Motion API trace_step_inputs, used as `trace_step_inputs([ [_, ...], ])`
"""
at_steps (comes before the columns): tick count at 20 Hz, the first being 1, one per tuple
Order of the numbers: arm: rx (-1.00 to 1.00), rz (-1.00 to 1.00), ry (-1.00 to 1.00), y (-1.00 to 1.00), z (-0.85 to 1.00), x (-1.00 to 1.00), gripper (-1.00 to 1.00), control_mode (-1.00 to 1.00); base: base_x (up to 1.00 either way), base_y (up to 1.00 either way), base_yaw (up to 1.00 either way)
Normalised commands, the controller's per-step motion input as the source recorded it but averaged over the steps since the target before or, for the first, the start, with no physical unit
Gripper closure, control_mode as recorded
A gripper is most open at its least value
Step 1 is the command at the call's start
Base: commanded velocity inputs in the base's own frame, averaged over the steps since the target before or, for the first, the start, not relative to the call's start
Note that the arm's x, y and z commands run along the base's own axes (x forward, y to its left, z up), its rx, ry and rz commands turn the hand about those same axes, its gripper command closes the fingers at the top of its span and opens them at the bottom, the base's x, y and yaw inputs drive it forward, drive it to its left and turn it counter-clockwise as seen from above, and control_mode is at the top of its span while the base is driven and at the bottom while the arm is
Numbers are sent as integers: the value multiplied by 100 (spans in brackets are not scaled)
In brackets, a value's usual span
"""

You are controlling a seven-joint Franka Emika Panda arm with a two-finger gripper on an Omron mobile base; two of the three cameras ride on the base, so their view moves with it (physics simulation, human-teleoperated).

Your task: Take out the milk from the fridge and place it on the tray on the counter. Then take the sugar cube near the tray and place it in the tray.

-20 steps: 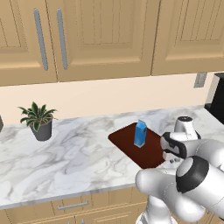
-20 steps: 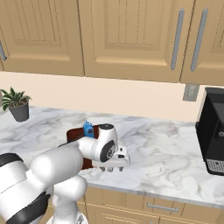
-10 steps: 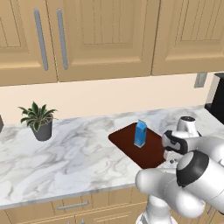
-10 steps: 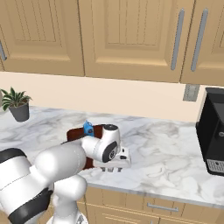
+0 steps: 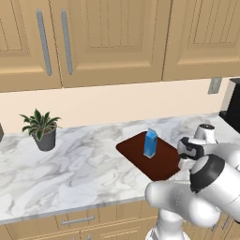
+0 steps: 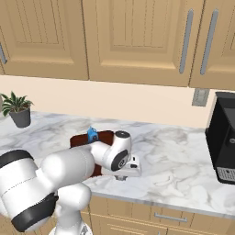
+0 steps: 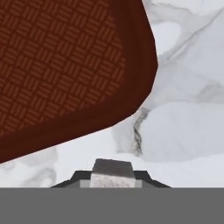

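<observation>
**A:** Starting nearest: what has the gripper got?

**B:** Its tips are pinched together low over the counter, just off the tray's corner. A small pale block sits between them in the hand view, which I judge to be the sugar cube. It's partly hidden, so I can't be certain.

**A:** How would that cube handle?

**B:** Very light and rigid, I'd say, but crumbly at the edges. A gentle squeeze on two opposite flat faces suits it best; a hard one could chip it or shoot it out sideways.

**A:** And the surface under it?

**B:** Smooth veined marble, probably slick, so a loose cube could skid. The tray has a woven-pattern floor and a low raised rim to clear.

**A:** Where's the milk?

**B:** Upright on the tray, toward its far side, left of the gripper.

**A:** Farther back?

**B:** A potted plant far left on the counter, a black coffee machine at the right end, then a beige wall with an outlet and wooden upper cabinets.
</observation>
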Motion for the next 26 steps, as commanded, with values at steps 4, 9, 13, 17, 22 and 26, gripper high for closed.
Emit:
trace_step_inputs([
  [4,0,0,-8,0,3,-31,100,-100,0,0,0],
  [9,1,0,-9,8,66,-54,100,-100,0,0,0],
  [13,4,5,-1,21,75,-12,100,-100,0,0,0],
  [17,2,7,0,24,50,0,100,-100,0,0,0],
  [22,0,4,-3,23,25,0,100,-100,0,0,0],
  [26,0,4,-6,20,4,6,100,-100,0,0,0],
])
